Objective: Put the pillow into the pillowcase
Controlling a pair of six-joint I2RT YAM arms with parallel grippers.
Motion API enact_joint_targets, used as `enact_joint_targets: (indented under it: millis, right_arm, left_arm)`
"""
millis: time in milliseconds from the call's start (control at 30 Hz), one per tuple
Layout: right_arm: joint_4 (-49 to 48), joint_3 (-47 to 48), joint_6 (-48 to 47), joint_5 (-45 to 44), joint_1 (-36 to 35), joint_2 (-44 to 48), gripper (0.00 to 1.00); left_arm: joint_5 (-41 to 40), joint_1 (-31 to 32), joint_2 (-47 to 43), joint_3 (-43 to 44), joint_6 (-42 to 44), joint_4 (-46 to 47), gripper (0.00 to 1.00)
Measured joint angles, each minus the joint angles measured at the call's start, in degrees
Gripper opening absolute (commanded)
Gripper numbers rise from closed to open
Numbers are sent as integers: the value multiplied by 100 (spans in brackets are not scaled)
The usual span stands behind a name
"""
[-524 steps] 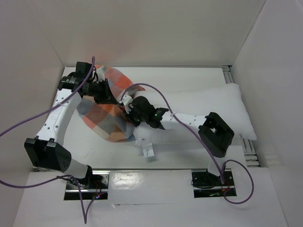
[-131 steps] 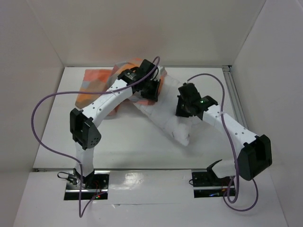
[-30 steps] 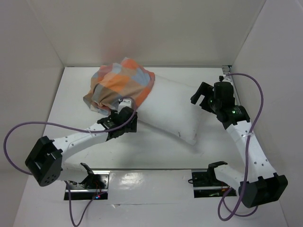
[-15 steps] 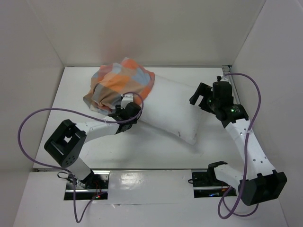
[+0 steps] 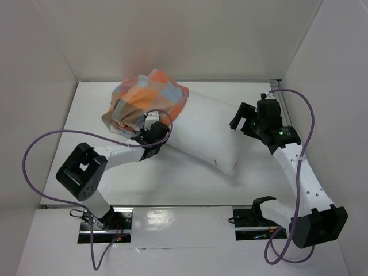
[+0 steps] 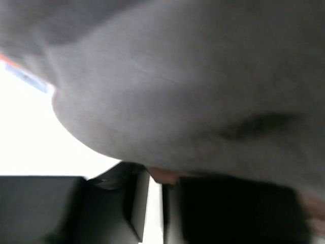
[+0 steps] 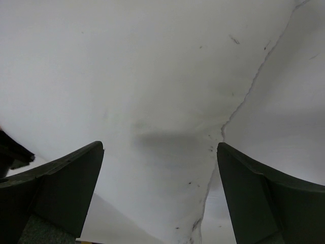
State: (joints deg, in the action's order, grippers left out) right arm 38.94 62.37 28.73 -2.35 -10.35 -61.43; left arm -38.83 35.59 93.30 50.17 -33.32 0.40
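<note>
The white pillow (image 5: 213, 129) lies slanted across the table, its far left end inside the orange, blue-grey and tan checked pillowcase (image 5: 148, 99). My left gripper (image 5: 152, 133) is pushed in under the pillowcase's near hem. In the blurred left wrist view its jaws (image 6: 157, 175) stand almost together, with a scrap of orange pillowcase (image 6: 163, 176) nipped at the tips and a grey part of the pillowcase filling the frame above. My right gripper (image 5: 239, 118) is open at the pillow's right edge. The pillow (image 7: 167, 76) and its seam lie between the two wide-apart fingers (image 7: 66, 178).
White walls close in the table (image 5: 86, 149) at the back, left and right. A metal rail (image 5: 286, 109) runs along the right side. Purple cables loop off both arms, the left one (image 5: 34, 155) sagging over the table's left part.
My left gripper has moved down under the pillowcase hem and its jaws have closed most of the way. The right arm has moved right and up, and its gripper has opened.
</note>
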Motion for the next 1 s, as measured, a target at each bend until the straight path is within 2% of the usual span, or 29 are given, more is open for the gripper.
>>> enact_joint_targets:
  millis: [67, 100, 333, 600, 633, 667, 700, 733, 767, 800, 1000]
  right_arm:
    - [118, 2, -164, 79, 0, -48, 100]
    - [227, 15, -249, 125, 0, -90, 100]
    - [992, 98, -656, 658, 0, -299, 100]
    - [732, -1075, -717, 2138, 2, -262, 100]
    - [671, -1143, -717, 2286, 2, -275, 96]
    - [573, -1191, -717, 2426, 0, -299, 86]
    - [452, -1226, -706, 2540, 0, -315, 69]
    - [328, -1237, -671, 2649, -7, -354, 24]
    - [155, -1239, -595, 2732, -24, -402, 8]
    - [-55, -1237, -494, 2811, -48, -476, 0]
    - [-1032, -890, 361, 2992, -260, -1036, 0]
  left_arm:
    - [-68, -26, 0, 22, -4, -46, 13]
    - [-96, -42, 0, 44, -20, -81, 0]
    - [-216, -107, -33, 306, -140, -428, 0]
    - [-39, 76, -391, 551, 271, -601, 0]
    - [13, 129, -426, 588, 345, -603, 0]
    - [70, 175, -448, 629, 409, -623, 0]
    - [162, 223, -461, 691, 492, -649, 0]
    - [232, 269, -466, 769, 538, -702, 0]
    - [389, 319, -466, 874, 636, -809, 0]
    - [479, 387, -463, 1005, 667, -833, 0]
    - [1093, 1287, 66, 2643, 951, -1427, 0]
